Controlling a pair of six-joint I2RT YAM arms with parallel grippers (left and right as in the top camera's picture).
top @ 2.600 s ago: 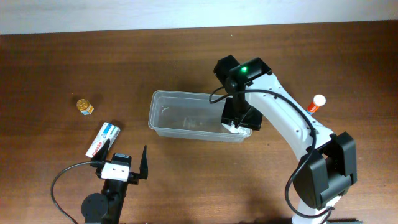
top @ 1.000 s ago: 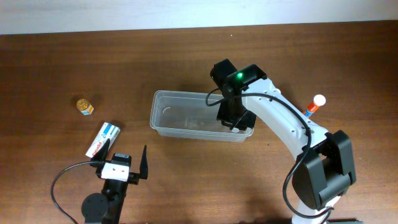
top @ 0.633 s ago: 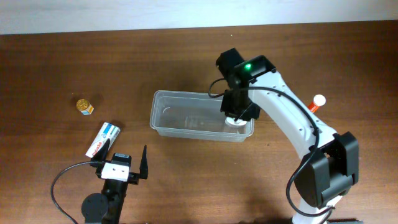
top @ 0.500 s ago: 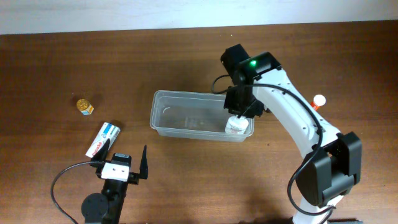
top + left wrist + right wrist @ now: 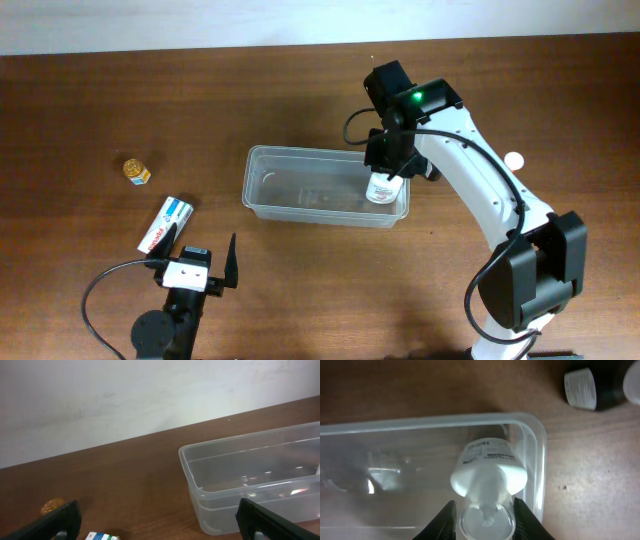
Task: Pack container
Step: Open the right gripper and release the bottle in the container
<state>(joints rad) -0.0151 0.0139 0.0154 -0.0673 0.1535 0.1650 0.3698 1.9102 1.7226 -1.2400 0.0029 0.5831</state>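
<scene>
Bottle [image 5: 380,189] in view inside container [image 5: 250,185] — at the end directly beneath right gripper [image 5: 483,505].
Fingers flank its cap; whether clamped or released cannot be told — first item looks nearly packed.

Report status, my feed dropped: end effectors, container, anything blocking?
Left end effector open, empty. Right end effector shut on white bottle, inside right end of container. Nothing else in it, nothing blocking.
</scene>
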